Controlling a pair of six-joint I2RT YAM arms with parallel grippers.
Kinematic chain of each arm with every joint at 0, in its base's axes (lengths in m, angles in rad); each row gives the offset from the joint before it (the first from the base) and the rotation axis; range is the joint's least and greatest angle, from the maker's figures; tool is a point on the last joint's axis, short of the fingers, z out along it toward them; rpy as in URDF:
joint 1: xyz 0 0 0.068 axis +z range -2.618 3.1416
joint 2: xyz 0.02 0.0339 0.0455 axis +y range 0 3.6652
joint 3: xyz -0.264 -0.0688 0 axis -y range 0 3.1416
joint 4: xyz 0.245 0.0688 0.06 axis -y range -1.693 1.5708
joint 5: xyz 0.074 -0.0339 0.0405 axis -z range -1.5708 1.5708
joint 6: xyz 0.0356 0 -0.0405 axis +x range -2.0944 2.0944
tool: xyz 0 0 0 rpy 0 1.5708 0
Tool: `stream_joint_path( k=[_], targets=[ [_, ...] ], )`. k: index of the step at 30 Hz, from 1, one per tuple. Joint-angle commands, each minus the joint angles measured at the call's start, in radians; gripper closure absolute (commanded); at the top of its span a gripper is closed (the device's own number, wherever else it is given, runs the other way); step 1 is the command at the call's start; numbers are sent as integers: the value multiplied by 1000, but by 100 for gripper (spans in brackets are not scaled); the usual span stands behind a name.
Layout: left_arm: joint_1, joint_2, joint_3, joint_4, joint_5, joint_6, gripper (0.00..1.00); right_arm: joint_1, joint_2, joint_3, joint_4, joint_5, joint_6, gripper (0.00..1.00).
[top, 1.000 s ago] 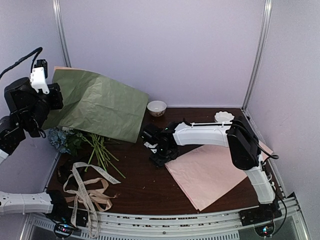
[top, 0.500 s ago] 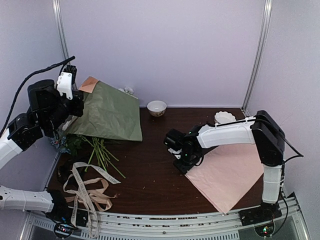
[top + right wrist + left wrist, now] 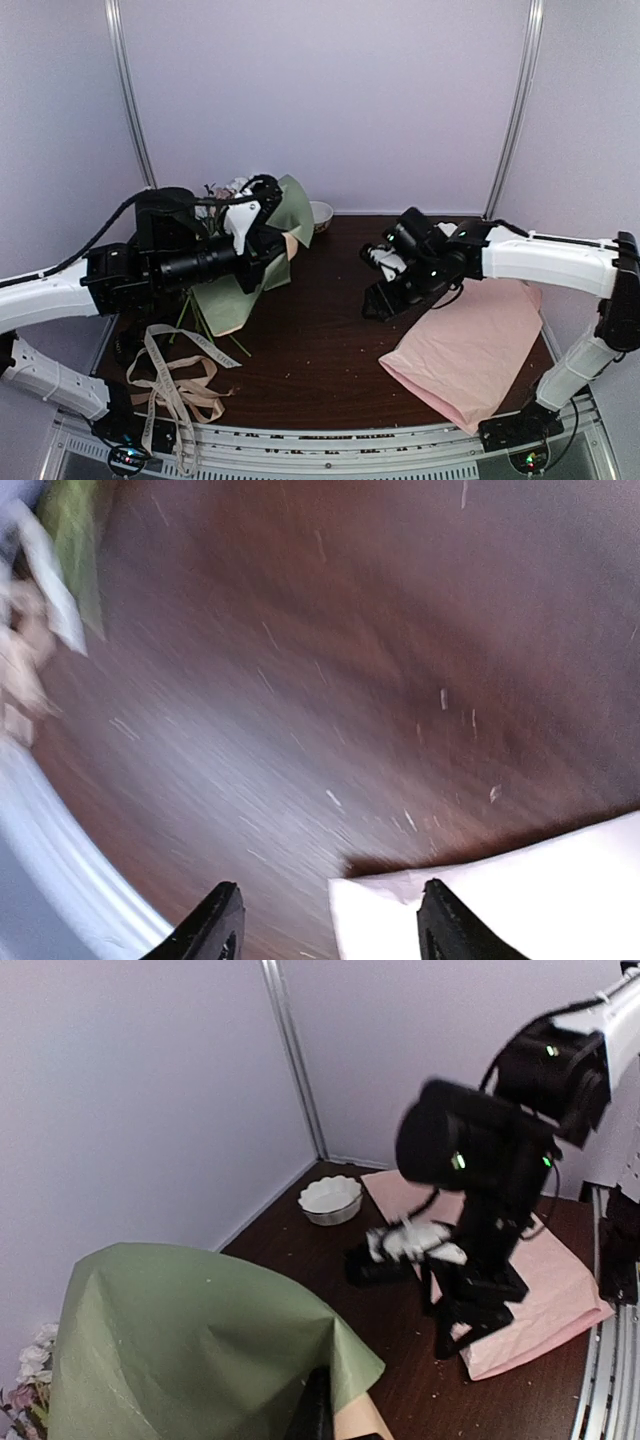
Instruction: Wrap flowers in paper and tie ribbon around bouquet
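My left gripper (image 3: 268, 240) is shut on the paper (image 3: 238, 300), an olive-green sheet that hangs crumpled over the flowers. In the left wrist view the paper (image 3: 200, 1350) bulges in front of the left gripper (image 3: 325, 1412), and its peach underside shows at the pinch. Of the flowers, a few blooms (image 3: 228, 189) and green stems (image 3: 192, 312) stick out. The cream lettered ribbon (image 3: 160, 352) lies loose at the front left. My right gripper (image 3: 383, 298) hovers open over the table. In the right wrist view, the right gripper (image 3: 330, 932) has a corner of the pink sheet under it. The bouquet is partly in view.
A plain pink sheet (image 3: 470, 345) lies at the right, one corner (image 3: 500, 900) beneath the right fingers. A white bowl (image 3: 322, 212) stands at the back wall. A tan ribbon (image 3: 205, 398) is tangled with the cream one. Metal rails run along the near edge.
The left arm swung from high by the left wall down and right, carrying the paper over the flowers. The right gripper drew back to the right, and the pink sheet shifted right.
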Motion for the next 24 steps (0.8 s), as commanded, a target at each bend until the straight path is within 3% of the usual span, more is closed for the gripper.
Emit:
stream_joint_path(
  k=[1, 8, 12, 15, 18, 24],
  targets=[
    [-32, 64, -12, 175, 105, 43, 100, -106, -180, -17, 291, -274, 158, 38],
    [-41, 137, -28, 263, 123, 10, 100, -121, -252, -174, 791, -556, 429, 33],
    [-42, 142, -25, 256, 120, 16, 100, -121, -245, -203, 957, -620, 524, 35],
    [-41, 137, -27, 242, 112, 21, 100, -121, -255, -226, 1111, -652, 611, 42],
    [-41, 132, -30, 238, 100, 22, 100, -121, -260, -230, 1160, -661, 633, 48],
    [-41, 134, -30, 237, 98, 29, 100, -121, -219, -201, 1206, -663, 672, 47]
  ],
)
